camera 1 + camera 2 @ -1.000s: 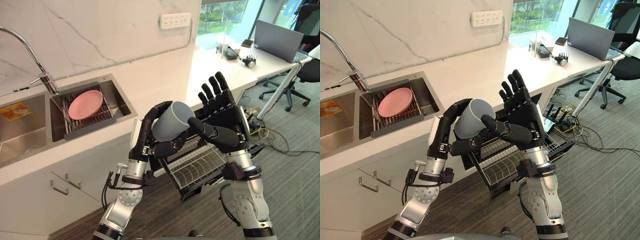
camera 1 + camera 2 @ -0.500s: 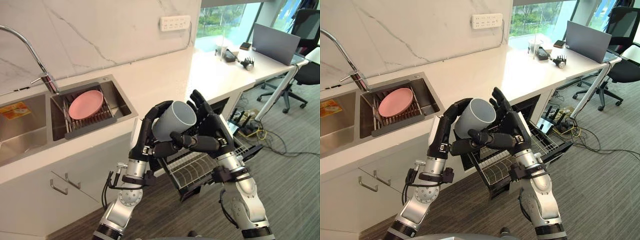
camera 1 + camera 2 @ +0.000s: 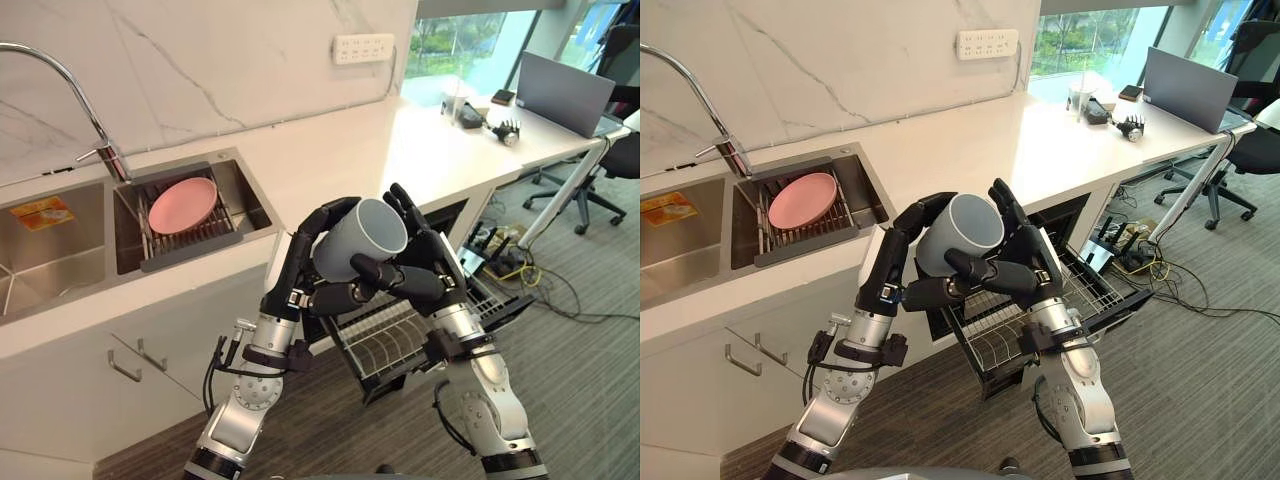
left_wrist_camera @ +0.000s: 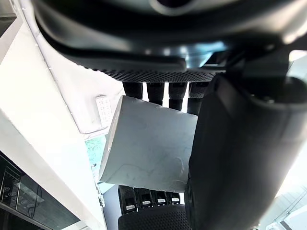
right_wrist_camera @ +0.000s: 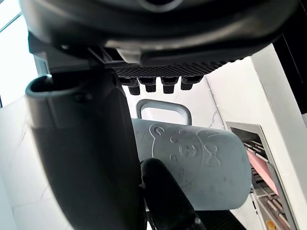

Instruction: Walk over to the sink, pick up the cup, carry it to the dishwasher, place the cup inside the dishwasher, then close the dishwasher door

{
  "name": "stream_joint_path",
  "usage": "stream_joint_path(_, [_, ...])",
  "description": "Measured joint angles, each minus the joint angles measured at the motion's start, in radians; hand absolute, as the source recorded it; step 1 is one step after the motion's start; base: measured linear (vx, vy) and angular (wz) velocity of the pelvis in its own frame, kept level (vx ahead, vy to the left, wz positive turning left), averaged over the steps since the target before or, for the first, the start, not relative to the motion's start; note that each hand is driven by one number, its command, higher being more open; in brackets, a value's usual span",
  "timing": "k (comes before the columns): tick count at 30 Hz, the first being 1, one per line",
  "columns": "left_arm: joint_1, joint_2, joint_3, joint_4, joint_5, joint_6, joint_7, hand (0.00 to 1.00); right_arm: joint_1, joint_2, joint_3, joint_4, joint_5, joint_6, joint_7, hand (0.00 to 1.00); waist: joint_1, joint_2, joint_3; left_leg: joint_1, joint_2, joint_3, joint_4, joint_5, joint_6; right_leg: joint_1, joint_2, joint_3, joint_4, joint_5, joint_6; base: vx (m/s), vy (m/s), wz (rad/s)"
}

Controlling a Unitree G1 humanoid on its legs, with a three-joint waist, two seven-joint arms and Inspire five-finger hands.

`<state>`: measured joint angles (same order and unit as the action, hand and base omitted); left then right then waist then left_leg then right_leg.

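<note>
Presently: one grey cup [image 3: 358, 238], tilted with its mouth up and to the robot's right, held in the air between both hands, just off the bench [image 3: 330, 150] edge and above the pulled-out dishwasher rack [image 3: 395, 340]. Left hand [image 3: 295, 272]: fingers curled over the cup's upper wall, thumb beneath; right hand [image 3: 435, 265]: thumb across the cup's near side, fingers up behind its rim, still open. Elsewhere: pink plate [image 3: 182, 205] on the drainer in the sink [image 3: 60, 272].

The right hand [image 3: 1035, 265] partly hides the dishwasher rack [image 3: 998, 342], and the edge cuts off the sink [image 3: 675, 268]
</note>
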<state>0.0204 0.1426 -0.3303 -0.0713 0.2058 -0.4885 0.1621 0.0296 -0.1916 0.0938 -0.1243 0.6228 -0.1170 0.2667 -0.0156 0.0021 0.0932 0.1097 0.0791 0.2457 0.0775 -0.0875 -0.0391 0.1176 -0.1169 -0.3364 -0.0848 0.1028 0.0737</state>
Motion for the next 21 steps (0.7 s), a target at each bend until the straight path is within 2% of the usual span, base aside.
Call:
stream_joint_path(1, [0.000, 0.000, -0.002, 0.000, -0.014, 0.000, -0.009, 0.00, -0.003, 0.000, 0.000, 0.001, 0.019, 0.009, 0.008, 1.00, 0.000, -0.001, -0.001, -0.002, -0.001, -0.002, 0.000, 0.001, 0.001, -0.001, -0.001, -0.002, 0.000, 0.000, 0.000, -0.01, 0.010, 0.05])
stream_joint_path(2, [0.000, 0.000, -0.003, 0.000, -0.030, -0.001, -0.016, 0.00, -0.005, 0.000, -0.003, 0.001, 0.028, 0.021, 0.016, 0.00, 0.000, -0.002, -0.001, -0.005, -0.002, -0.004, 0.000, 0.002, 0.002, -0.002, -0.002, -0.004, 0.000, 0.001, 0.001, -0.01, 0.011, 0.05])
stream_joint_path(10, [0.006, 0.014, -0.004, 0.000, -0.050, -0.001, -0.017, 0.00, -0.037, 0.000, -0.006, 0.040, 0.065, 0.064, 0.061, 0.00, 0.000, -0.008, -0.006, -0.015, -0.014, -0.016, -0.002, 0.008, 0.010, -0.007, -0.014, -0.017, 0.000, 0.005, 0.007, -0.01, 0.016, 0.05])
stream_joint_path(19, [0.015, 0.036, -0.033, 0.000, -0.051, -0.001, 0.011, 0.00, -0.056, -0.011, -0.003, 0.068, 0.038, 0.051, 0.037, 0.00, 0.000, -0.016, -0.011, -0.023, -0.028, -0.029, -0.005, 0.015, 0.019, -0.009, -0.028, -0.025, 0.000, 0.009, 0.013, -0.02, 0.020, 0.05])
stream_joint_path(20, [0.015, 0.036, -0.033, 0.000, -0.051, -0.001, 0.014, 1.00, -0.057, -0.011, -0.002, 0.068, 0.037, 0.051, 0.037, 0.00, 0.000, -0.018, -0.012, -0.023, -0.028, -0.029, -0.005, 0.015, 0.019, -0.009, -0.028, -0.025, 0.000, 0.009, 0.013, 0.00, 0.000, 0.00])
stream_joint_path(21, [0.015, 0.038, -0.033, 0.000, -0.051, -0.001, 0.016, 1.00, -0.058, -0.010, -0.001, 0.068, 0.034, 0.051, 0.036, 0.00, 0.000, -0.021, -0.014, -0.023, -0.027, -0.029, -0.005, 0.016, 0.019, -0.009, -0.028, -0.025, 0.000, 0.009, 0.013, 0.00, 0.000, 0.00])
